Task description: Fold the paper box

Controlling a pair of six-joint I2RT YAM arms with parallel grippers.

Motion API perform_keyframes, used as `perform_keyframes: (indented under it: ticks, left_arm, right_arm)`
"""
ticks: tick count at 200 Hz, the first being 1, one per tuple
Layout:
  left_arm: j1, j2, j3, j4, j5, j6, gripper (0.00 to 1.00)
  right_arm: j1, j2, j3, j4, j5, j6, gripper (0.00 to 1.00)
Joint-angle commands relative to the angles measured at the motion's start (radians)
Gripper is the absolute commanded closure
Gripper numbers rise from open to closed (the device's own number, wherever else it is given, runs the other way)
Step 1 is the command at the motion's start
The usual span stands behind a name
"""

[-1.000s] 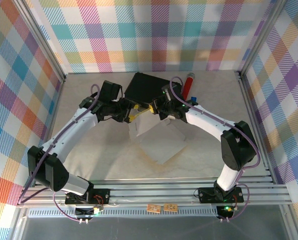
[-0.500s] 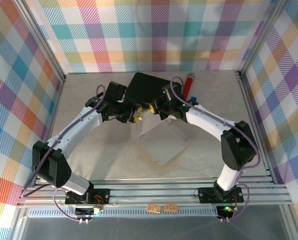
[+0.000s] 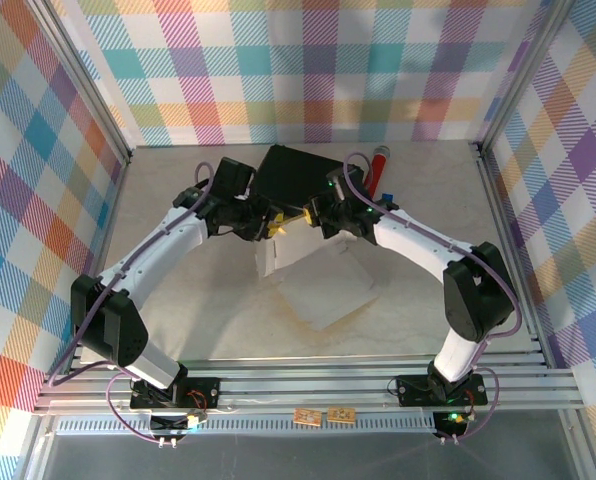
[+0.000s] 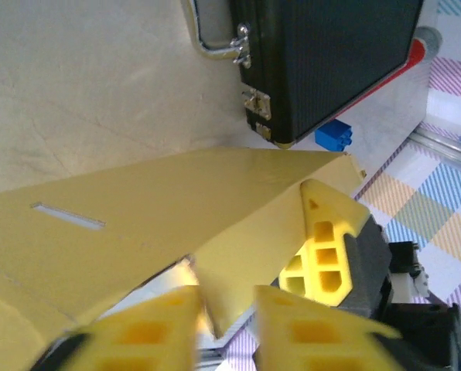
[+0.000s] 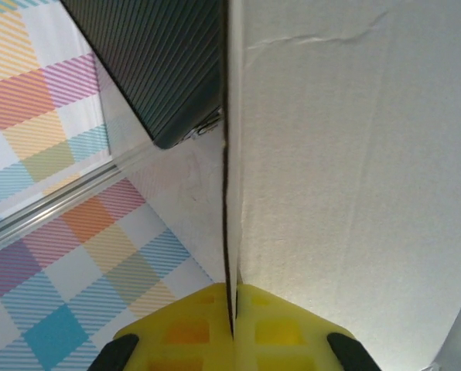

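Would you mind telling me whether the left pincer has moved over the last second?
Yes. In the top view the left pincer has shifted right, closer to the black case, which has stayed put.

Paper box (image 3: 323,285) on the table (image 3: 178,300), just before the case (image 3: 293,172)

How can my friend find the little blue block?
Find the black case at the back of the table. By its right corner, beside the red tube, sits the blue block. It is tiny and bright blue; its neighbours are black and red.
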Motion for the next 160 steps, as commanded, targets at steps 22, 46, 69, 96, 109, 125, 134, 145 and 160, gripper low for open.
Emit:
perform_keyframes:
  ticks: [22,46,69,96,109,125,134,145,160]
  left_arm:
    - [0.088,-0.178,-0.053,-0.076,-0.025,0.147,0.42]
    - [0.118,-0.258,-0.120,-0.048,-0.003,0.212,0.47]
    - [0.116,-0.304,-0.186,-0.010,0.064,0.312,0.58]
    - [0.108,-0.355,-0.286,-0.111,0.078,0.514,0.70]
    - [0.084,-0.403,-0.371,-0.098,0.067,0.579,0.75]
    - [0.042,-0.492,-0.518,0.028,0.084,0.586,0.77]
    - [0.005,-0.537,-0.596,0.108,0.073,0.567,0.78]
    - [-0.050,-0.575,-0.695,0.184,0.036,0.534,0.78]
    - [-0.140,-0.597,-0.775,0.299,-0.027,0.497,0.78]
  right_arm:
    - [0.007,-0.141,-0.154,0.130,0.011,-0.048,1.00]
    - [0.007,-0.225,-0.281,0.257,0.073,-0.092,1.00]
    - [0.000,-0.252,-0.417,0.459,0.098,-0.090,1.00]
    - [-0.011,-0.237,-0.444,0.529,0.091,-0.076,1.00]
    - [-0.011,-0.230,-0.418,0.497,0.092,-0.083,1.00]
    - [-0.011,-0.218,-0.393,0.472,0.097,-0.076,1.00]
    - [-0.011,-0.208,-0.375,0.453,0.098,-0.069,1.00]
    - [-0.011,-0.201,-0.360,0.435,0.100,-0.070,1.00]
    - [-0.011,-0.190,-0.356,0.450,0.103,-0.070,1.00]
